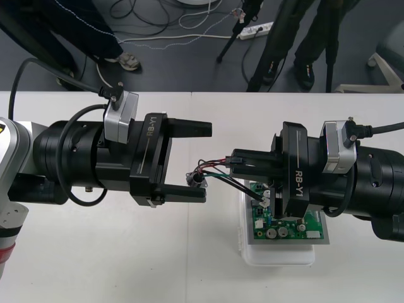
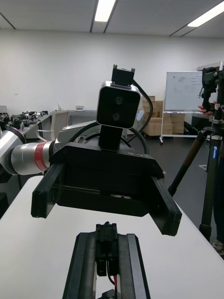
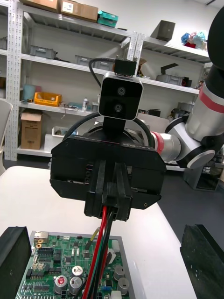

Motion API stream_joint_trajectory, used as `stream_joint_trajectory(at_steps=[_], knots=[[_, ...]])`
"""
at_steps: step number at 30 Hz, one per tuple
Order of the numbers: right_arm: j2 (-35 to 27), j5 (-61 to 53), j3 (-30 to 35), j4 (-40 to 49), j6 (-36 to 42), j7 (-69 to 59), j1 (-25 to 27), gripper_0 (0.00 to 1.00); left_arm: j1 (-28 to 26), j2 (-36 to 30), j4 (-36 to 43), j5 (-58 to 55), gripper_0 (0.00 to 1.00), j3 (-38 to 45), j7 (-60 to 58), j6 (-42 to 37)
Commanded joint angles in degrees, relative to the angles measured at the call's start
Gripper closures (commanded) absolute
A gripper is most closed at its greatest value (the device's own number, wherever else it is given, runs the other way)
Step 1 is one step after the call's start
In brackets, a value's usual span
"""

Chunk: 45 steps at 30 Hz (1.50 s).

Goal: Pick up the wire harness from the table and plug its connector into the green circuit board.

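- Black fingers (image 2: pixel 79 271) of my right pincer (image 1: pixel 243 163), reaching in from the right, are pressed together on the small black plug (image 2: pixel 106 240) of the wire harness (image 3: pixel 103 233).
- Plug and pincer hang over the left edge of the green circuit board (image 1: pixel 287 227), which sits on its white base (image 1: pixel 278 255) on the pale bench (image 1: pixel 95 252). The plug is held clear of the board, not seated in it.
- Red, black and green wires (image 3: pixel 95 261) run out of the pinched plug. Seen from my left wrist, they drop across the face of the board.
- From above, the wires loop leftward to the round metal socket (image 1: pixel 194 180), which lies between the two pincers.
- The socket is just beside the finger of my left pincer (image 1: pixel 207 162) that is nearer me. Whether it touches that finger I cannot tell.
- My left pincer comes in from the left and faces the right one tip to tip, its fingers (image 3: pixel 14 254) spread wide and gripping nothing.
- A thin green and black strand runs from beside the socket toward the board's left edge. It ends at a small white connector on the board.
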<state>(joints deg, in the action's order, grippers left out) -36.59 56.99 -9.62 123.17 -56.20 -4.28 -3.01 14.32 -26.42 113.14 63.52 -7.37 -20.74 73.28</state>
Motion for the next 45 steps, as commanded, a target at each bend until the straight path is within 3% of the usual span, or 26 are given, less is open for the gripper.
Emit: stream_joint_trajectory(at_steps=[1, 45], knots=[[0.9, 0.1, -0.8, 2.2, 0.4, 1.8, -0.9, 1.00, -1.1, 1.1, 0.5, -1.2, 0.06, 1.4, 5.3, 2.4], [1.3, 0.1, -0.8, 2.2, 0.4, 1.8, -1.0, 1.00, -1.6, 6.0, -1.3, 0.9, 0.05, 1.5, 7.4, 4.4]])
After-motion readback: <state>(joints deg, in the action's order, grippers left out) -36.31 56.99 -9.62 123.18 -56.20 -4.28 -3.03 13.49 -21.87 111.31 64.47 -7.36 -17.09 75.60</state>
